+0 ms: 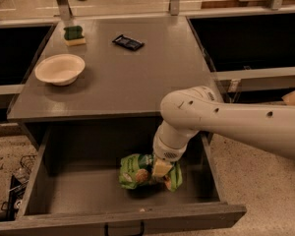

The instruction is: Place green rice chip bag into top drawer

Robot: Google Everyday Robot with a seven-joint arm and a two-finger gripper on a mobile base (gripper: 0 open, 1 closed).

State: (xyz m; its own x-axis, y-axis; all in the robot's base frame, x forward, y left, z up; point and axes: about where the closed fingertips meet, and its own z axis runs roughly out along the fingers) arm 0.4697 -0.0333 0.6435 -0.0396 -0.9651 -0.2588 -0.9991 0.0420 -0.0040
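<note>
Release is the step you are at, as I judge it. The gripper (162, 170) is down inside the top drawer (83, 196), which stands pulled out below the near edge of the worktop (137, 82). Its fingers are opening on the crumpled middle of the green rice chip bag (133, 170). The bag bunches out on both sides of the pale fingertip and appears to sit on the drawer floor, right of centre and closer to the front panel than to the back.

To do this well, open the fingers fully before you lift. The crinkly film can cling to a pad and ride up with it, so wait a moment after you let go. Then raise the wrist straight up. The arm (236, 127) reaches in from the right and its elbow sits just off the near right corner of the worktop, so any swing toward the table risks a knock against that edge. Keep clear of the drawer's right wall as well, which is close to the wrist.

Nothing on top needs touching. The bowl (60, 69) by the left edge, the sponge (74, 35) at the far left corner and the black wrapper (128, 42) near the far edge are all well apart from your path.
</note>
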